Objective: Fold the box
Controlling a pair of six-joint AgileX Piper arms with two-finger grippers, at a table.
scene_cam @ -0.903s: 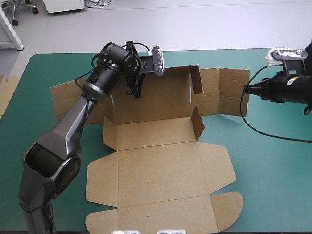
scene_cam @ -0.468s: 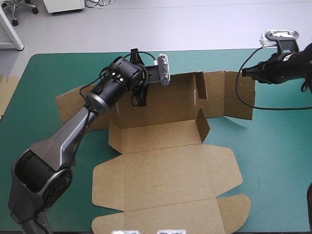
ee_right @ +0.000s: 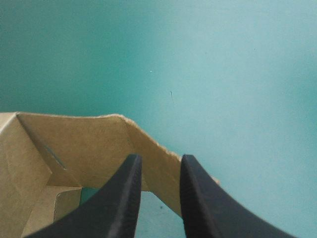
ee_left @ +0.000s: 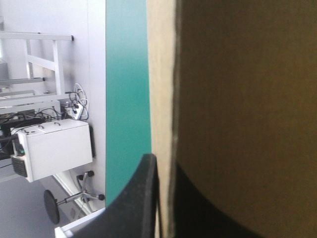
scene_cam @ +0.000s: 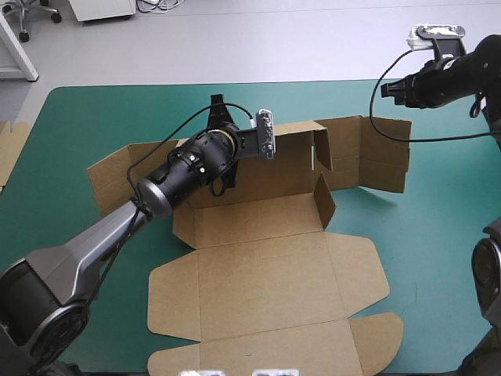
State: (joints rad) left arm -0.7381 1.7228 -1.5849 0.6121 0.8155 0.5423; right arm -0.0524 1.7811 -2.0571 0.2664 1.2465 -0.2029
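The brown box (scene_cam: 266, 274) lies open on the teal-green cover, its base and lid panels flat toward the near edge and its back wall raised. My left gripper (scene_cam: 225, 174) is shut on that back wall near its middle. In the left wrist view its black fingers (ee_left: 143, 188) stand on either side of the board's edge (ee_left: 237, 99). My right gripper (scene_cam: 389, 90) hovers above the far right end of the raised side flaps (scene_cam: 376, 153). Its fingers (ee_right: 126, 198) stand a little apart with nothing between them, and the board's corner (ee_right: 89, 144) lies just beyond and below.
More brown board (scene_cam: 9, 149) shows at the table's left edge. One short flap (scene_cam: 322, 200) stands up at the right end of the base panel. Bare cover (scene_cam: 438, 235) stretches to the right of the box.
The left gripper has pulled the back wall toward the right and nearer, and the whole sheet has slid slightly right. The right gripper has risen and moved toward the far edge.
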